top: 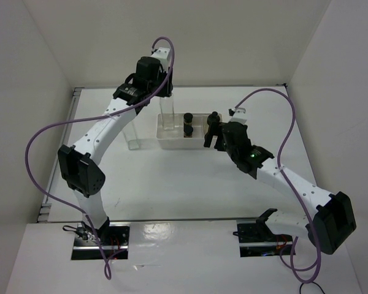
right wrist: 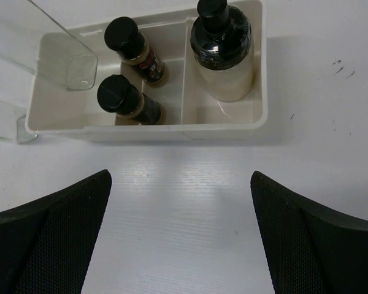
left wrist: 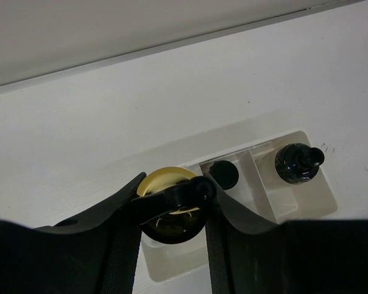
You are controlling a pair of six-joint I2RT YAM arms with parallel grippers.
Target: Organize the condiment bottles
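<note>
— What are your grippers holding?
— My left gripper is pinched tight on the shiny gold pourer top of a tall clear square glass bottle. Its base sits inside the left compartment of the white rectangular tray. My right gripper is spread wide near the tray's front wall and holds nothing.
— And the others?
— Two small dark black-capped spice jars share the middle compartment, and a whitish black-capped jar is in the right one. The second glass bottle stands on the smooth white table, just left of the tray.

No readable text found. Label with red patch noted on spice jar, ahead-left of right gripper; print illegible.
</note>
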